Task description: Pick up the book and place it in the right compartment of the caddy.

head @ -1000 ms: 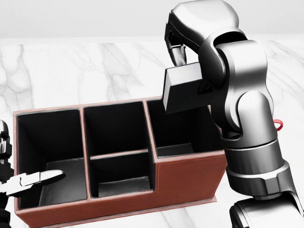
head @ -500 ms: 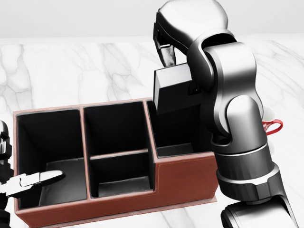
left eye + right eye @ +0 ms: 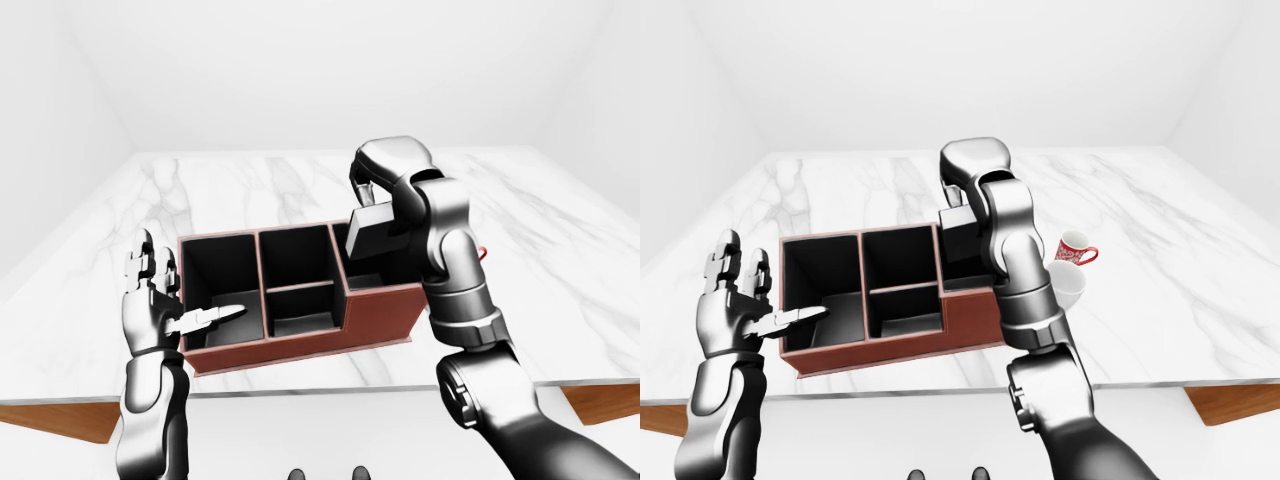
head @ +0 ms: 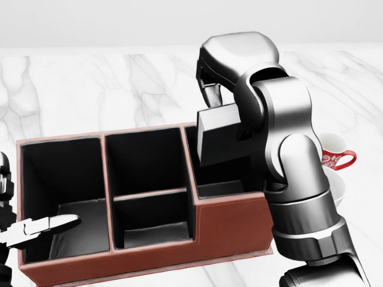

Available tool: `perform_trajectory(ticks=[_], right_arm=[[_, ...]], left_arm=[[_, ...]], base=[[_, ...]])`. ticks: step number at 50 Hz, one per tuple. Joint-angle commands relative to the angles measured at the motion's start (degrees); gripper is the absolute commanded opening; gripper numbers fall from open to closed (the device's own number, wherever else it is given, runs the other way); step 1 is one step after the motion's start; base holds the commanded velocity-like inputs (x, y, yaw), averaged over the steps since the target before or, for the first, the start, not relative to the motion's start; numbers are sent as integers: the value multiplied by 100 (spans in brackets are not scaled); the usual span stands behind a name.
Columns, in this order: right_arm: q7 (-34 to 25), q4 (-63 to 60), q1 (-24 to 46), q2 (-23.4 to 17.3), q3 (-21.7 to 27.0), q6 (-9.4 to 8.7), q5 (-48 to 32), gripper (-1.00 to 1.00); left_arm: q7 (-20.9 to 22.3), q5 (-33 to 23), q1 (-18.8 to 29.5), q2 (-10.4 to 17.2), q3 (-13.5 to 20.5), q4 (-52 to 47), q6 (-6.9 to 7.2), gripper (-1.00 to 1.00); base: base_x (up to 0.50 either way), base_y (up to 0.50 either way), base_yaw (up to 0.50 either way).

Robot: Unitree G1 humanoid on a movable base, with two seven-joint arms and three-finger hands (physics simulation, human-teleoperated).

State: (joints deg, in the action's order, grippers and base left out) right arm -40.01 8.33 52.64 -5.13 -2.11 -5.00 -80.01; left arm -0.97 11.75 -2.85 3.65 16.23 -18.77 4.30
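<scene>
Right hand [image 4: 210, 89] grips the dark book [image 4: 220, 136] from above, holding it tilted over the right compartment of the brown caddy [image 4: 230, 224] on the marble desk [image 4: 72, 89]. Left hand [image 3: 155, 295] stays unclenched at the caddy's left end, one finger inside. Two mugs [image 3: 1072, 250] stand just right.

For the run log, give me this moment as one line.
phase: lowering | right hand: shut on book, entering caddy right compartment | left hand: open, at caddy's left end | book: not released
</scene>
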Motion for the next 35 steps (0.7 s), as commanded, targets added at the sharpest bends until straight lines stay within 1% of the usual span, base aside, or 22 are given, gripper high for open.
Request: perform_trajectory(ticks=[1,5,6,9,12,19,25,27,28,29,30,32,34,35], right_arm=[[1,162,-103,21,-43,0,-4,-100],[1,252,-135,33,-46,0,25,-100],[1,255,-157,37,-51,0,30,-100],[1,254,-237,47,-65,0,43,-100],[1,276,-322,42,-67,0,47,-100],[1,290,-280,26,-65,0,43,-100],[1,284,-394,59,-81,0,42,-100],[1,260,-332,32,-77,0,-3,-100],[1,251,-321,26,-76,0,-29,-30],[1,241,-314,22,-74,0,-50,23],[1,197,-293,19,-68,0,-85,100],[1,169,-283,6,-50,0,-101,100],[1,155,-276,0,-42,0,-112,100],[1,129,-273,-1,-43,0,-125,100]], left_arm=[[-60,-10,-16,-35,-62,-6,12,100],[-59,-11,-18,-38,-61,-2,5,100],[-52,-13,-2,-35,-60,45,-23,100],[-56,-9,-17,-35,-61,14,-7,100],[-54,-13,-14,-37,-65,34,-22,100],[-54,-15,10,-30,-64,80,-46,100],[-58,-5,7,-24,-60,73,-38,100],[-56,-4,12,-21,-59,84,-43,100],[-56,-5,11,-21,-60,86,-46,100],[-56,-6,12,-21,-61,88,-47,100],[-57,-8,12,-22,-62,92,-48,100],[-59,-8,13,-20,-65,78,-38,100],[-53,-14,33,-20,-67,141,-83,100],[-53,-10,29,-17,-66,135,-78,100]], base=[[0,0,0],[0,0,0],[0,0,0],[0,0,0],[0,0,0],[0,0,0],[0,0,0],[0,0,0],[0,0,0],[0,0,0],[0,0,0],[0,0,0],[0,0,0],[0,0,0]])
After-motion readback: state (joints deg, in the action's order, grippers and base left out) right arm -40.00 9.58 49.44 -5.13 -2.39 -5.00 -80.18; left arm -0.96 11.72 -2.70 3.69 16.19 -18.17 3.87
